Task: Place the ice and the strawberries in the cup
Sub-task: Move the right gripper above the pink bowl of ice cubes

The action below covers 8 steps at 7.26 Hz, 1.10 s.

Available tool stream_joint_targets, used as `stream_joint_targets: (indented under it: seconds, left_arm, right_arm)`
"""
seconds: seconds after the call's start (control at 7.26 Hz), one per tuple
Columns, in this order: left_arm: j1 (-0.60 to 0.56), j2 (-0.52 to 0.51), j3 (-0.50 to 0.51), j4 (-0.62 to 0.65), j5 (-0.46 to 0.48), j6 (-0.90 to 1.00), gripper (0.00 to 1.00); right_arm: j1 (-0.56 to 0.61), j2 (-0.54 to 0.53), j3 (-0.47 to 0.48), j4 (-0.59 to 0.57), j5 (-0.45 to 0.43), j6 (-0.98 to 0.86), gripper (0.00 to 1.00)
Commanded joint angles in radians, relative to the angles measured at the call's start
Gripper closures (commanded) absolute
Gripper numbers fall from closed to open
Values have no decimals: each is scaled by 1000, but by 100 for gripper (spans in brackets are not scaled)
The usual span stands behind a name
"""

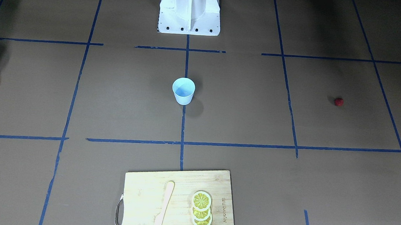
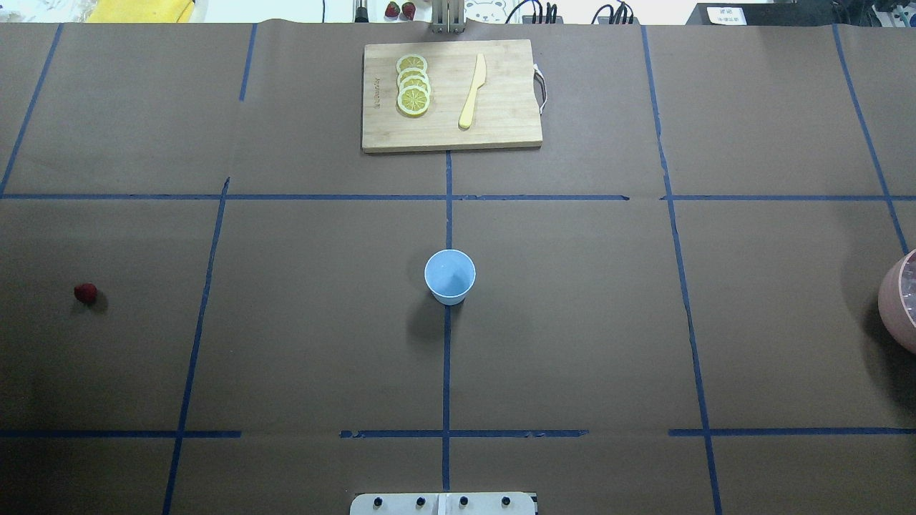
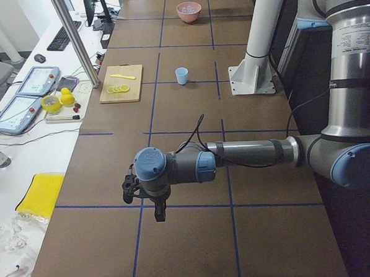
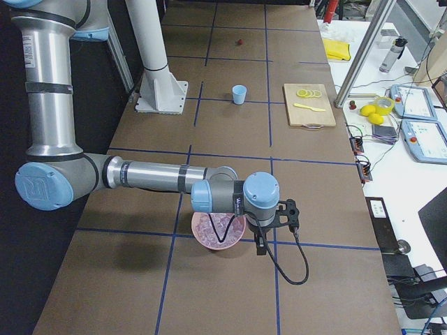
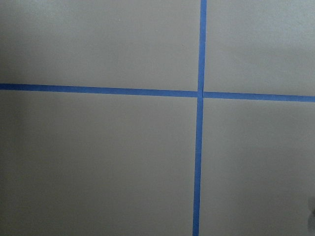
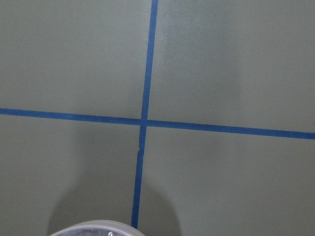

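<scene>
Counting first: 1 light-blue cup (image 2: pixel 449 276), 1 dark-red strawberry (image 2: pixel 85 292), 1 pink bowl (image 4: pixel 216 246), 1 wooden board (image 2: pixel 451 132), 4 lemon slices (image 2: pixel 413 84) and 1 pale knife (image 2: pixel 472 91). The cup stands upright on the middle tape line at the table's centre, and its inside shows only plain blue. The strawberry lies alone on the paper far out on the robot's left side, well apart from the cup. The bowl sits at the robot's right end of the table and holds a heap of clear ice (image 4: pixel 213 227) pieces (too jumbled to count). The slices overlap in 1 row on the board, with the knife beside them, at the edge across from the robot.

The left claw (image 3: pixel 159 211) hangs above a tape crossing at its end of the table, and the right claw (image 4: pixel 262 246) hangs just beside the bowl. Both show only from the side, so I cannot tell whether either is open or closed.

The table (image 2: pixel 286 343) is covered in brown paper marked into squares with blue tape (image 2: pixel 446 372). A white post (image 1: pixel 190 9) rises at the robot's side. A white desk (image 3: pixel 25 159) with 2 screens (image 3: pixel 38 81) and a yellow cloth (image 3: pixel 42 194) runs along the far side.
</scene>
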Motion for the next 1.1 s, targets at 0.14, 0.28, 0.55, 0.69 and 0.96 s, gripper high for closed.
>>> stream_joint_targets:
  seconds: [0.14,0.28,0.55,0.69,0.96]
  left_arm:
    - [2,-1,-2,0,-1,0,0]
    - [2,-1,-2,0,1,0,0]
    - [0,-1,-2,0,-1,0,0]
    - [0,-1,-2,-2,-1,0,0]
    - [0,1,-3,-2,-1,0,0]
  right_arm:
    - [0,2,2,0,-2,1,0]
    - [0,2,0,0,-2,0,0]
    - [-11,11,0,-5,2,3,0]
    - [-32,22,3,-12,8,4,0]
    - [-49,23,8,-3,11,9,0]
